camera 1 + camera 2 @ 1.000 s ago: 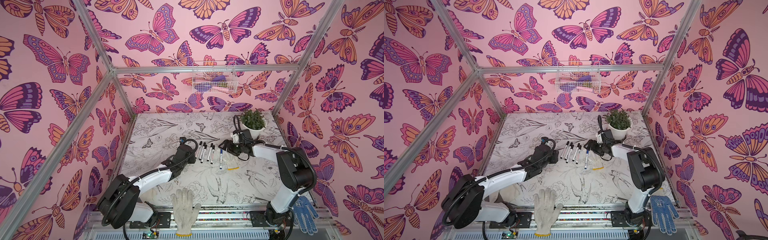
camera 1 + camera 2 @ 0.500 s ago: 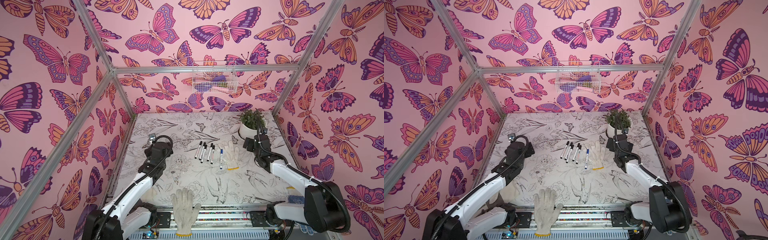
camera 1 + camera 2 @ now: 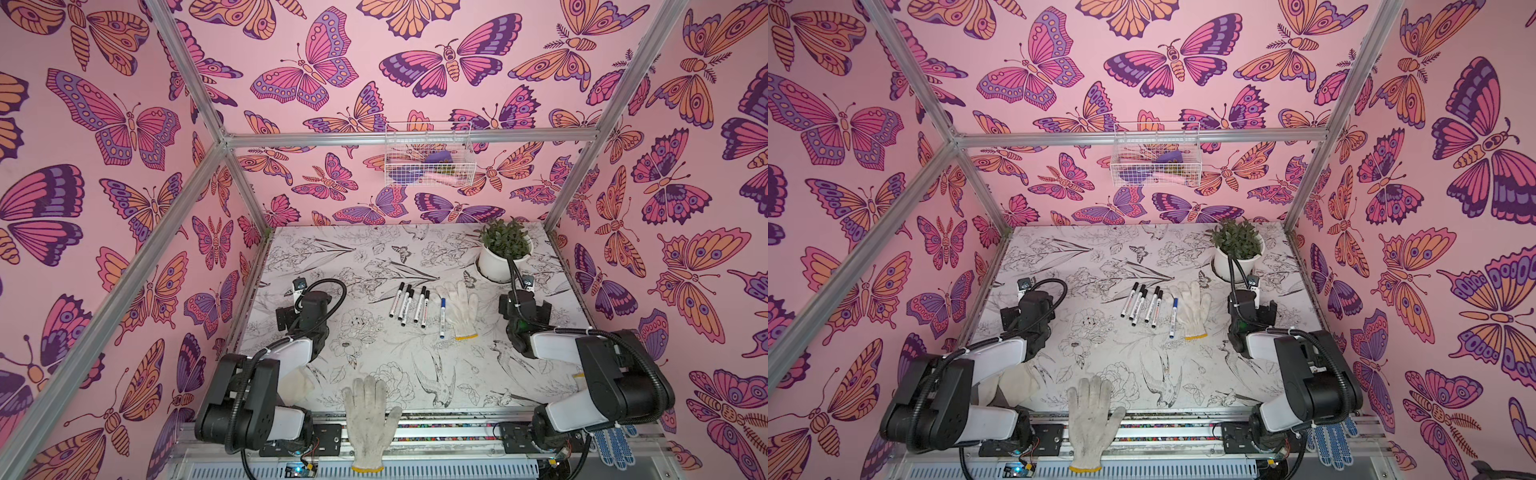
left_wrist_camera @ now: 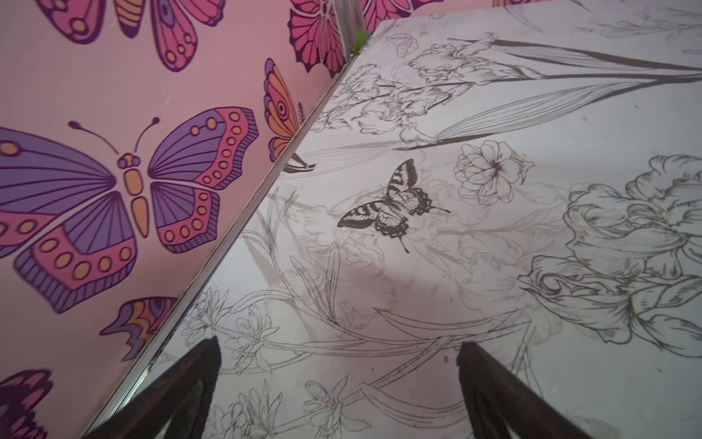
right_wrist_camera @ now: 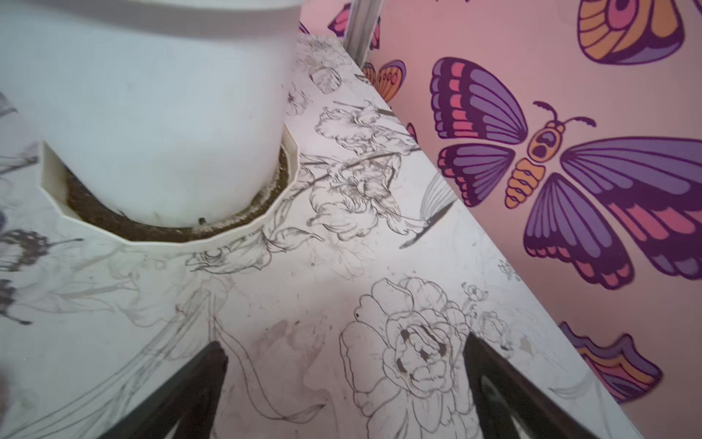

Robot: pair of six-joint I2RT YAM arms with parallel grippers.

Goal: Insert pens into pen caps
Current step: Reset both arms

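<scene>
Floral tabletop (image 3: 374, 257), pens (image 3: 419, 305) rowed ctr; L tool (image 4: 338, 342), R tool (image 5: 343, 339) wide, empty.

- Six pens (image 3: 407, 306) lie side by side mid-frame on the flower-printed table (image 3: 374, 257) — five black-ended, one blue-ended at the right.
- A white glove (image 3: 460, 309) lies just right of them.
- The left arm (image 3: 291, 353) and right arm (image 3: 552, 345) sit folded at lower left and lower right — well apart from the pens.
- A potted plant (image 3: 505, 249) stands above and right of the glove.
</scene>
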